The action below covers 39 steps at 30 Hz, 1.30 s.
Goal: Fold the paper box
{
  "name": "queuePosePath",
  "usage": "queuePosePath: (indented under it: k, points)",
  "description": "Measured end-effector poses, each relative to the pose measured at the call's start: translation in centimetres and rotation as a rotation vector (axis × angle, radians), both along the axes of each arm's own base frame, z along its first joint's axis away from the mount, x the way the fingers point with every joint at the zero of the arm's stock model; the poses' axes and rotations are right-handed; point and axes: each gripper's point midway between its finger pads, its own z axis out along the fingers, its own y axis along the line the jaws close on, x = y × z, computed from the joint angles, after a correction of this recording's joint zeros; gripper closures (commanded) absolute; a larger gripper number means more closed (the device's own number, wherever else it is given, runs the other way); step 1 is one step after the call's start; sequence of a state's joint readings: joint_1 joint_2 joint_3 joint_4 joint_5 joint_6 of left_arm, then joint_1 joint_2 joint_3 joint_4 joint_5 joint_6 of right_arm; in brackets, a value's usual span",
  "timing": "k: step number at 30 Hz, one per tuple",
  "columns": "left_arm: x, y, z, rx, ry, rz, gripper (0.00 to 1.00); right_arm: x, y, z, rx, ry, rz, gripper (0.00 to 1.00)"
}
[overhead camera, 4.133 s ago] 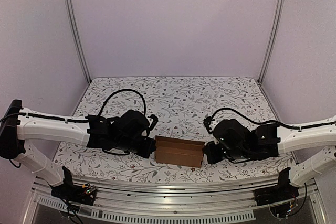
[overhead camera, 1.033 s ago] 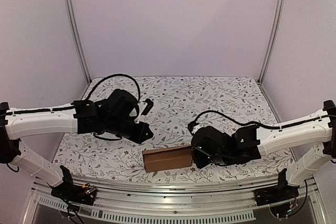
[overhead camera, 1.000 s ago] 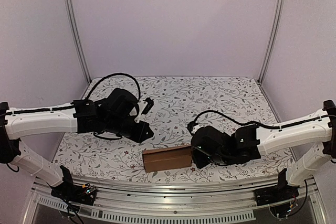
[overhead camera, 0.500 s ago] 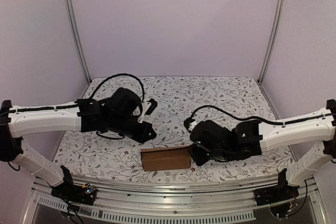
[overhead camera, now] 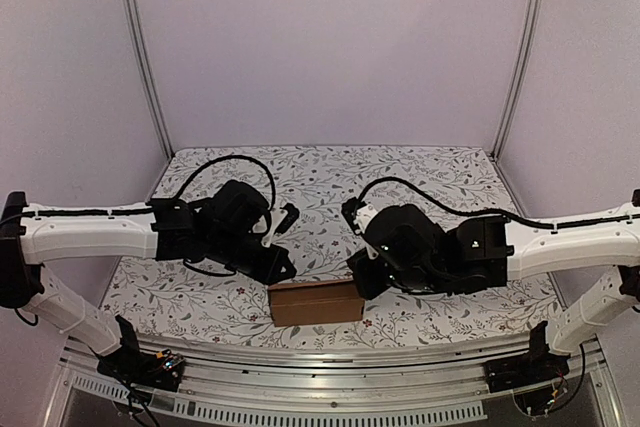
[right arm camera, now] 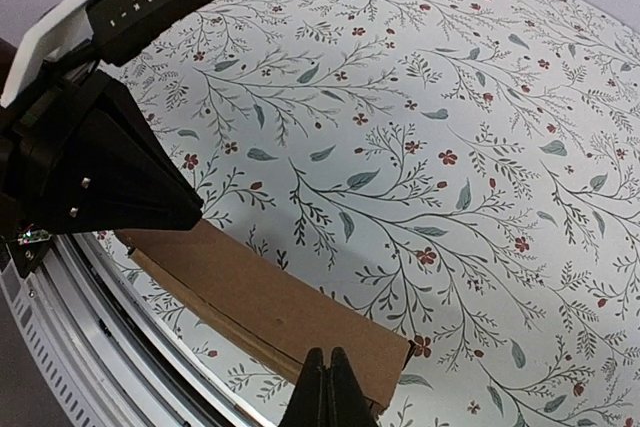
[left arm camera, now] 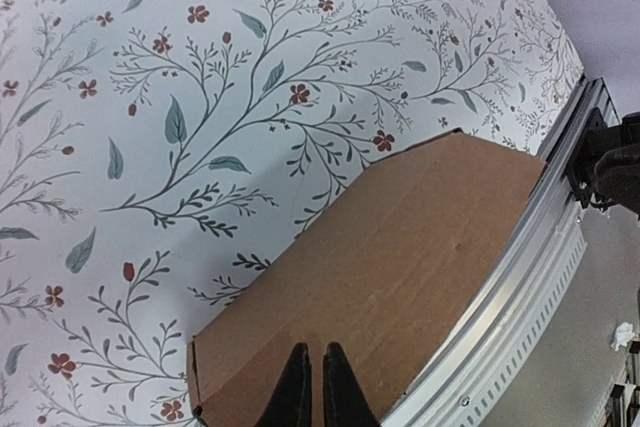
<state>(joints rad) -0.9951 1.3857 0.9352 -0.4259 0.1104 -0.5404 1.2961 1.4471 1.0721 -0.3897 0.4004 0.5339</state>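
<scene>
- Look at the paper box point(overhead camera: 317, 302). It lies flat on the flowery counter point(overhead camera: 330, 182), close to the near edge and about halfway between the left and right edges.
- Its long side runs along that near edge, just beside the metal rail point(left arm camera: 500, 317).
- The box is plain brown, and its top looks flat and smooth.
- Your left end effector point(left arm camera: 312, 352) is closed. Its two fingers almost touch, and there is nothing between them.
- It points down at the left end of the box. You cannot tell if it is touching the cardboard.
- Your right end effector point(right arm camera: 327, 357) is closed too, with its fingers pressed tight together and nothing in them.
- Its tips are over the right end of the box, near a corner. You cannot tell if they touch it.
- In the right wrist view, the black part of the left arm point(right arm camera: 90, 157) hangs over the other end of the box.
</scene>
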Motion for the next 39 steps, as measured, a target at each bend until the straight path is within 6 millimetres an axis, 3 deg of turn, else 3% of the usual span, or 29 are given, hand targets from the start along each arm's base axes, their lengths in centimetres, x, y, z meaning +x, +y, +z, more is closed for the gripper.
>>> queuePosePath:
  k: [8, 13, 24, 27, 34, 39]
  points:
    - [-0.9, 0.4, -1.1, -0.004, 0.036, -0.002, 0.94, 0.3, 2.4, -0.2, 0.069, -0.063, -0.016, 1.00]
    - [-1.1, 0.3, -1.2, -0.013, 0.042, -0.003, 0.93, 0.5, 2.7, -1.2, 0.091, -0.114, -0.036, 1.00]
    - [-1.1, 0.3, -1.4, -0.017, 0.043, -0.006, 0.94, 0.1, 5.5, -0.4, 0.179, -0.239, -0.028, 1.00]
    - [-1.2, 0.3, -1.4, -0.017, 0.044, -0.006, 0.94, 0.1, 5.9, -1.6, 0.176, -0.263, -0.030, 1.00]
    - [-1.3, 0.4, -1.7, -0.016, 0.046, -0.005, 0.94, -0.7, 5.3, -6.6, 0.130, -0.286, -0.061, 1.00]
    - [-1.2, 0.3, -1.6, -0.022, 0.045, -0.004, 0.93, -1.9, 5.2, -7.3, 0.163, -0.294, -0.093, 1.00]
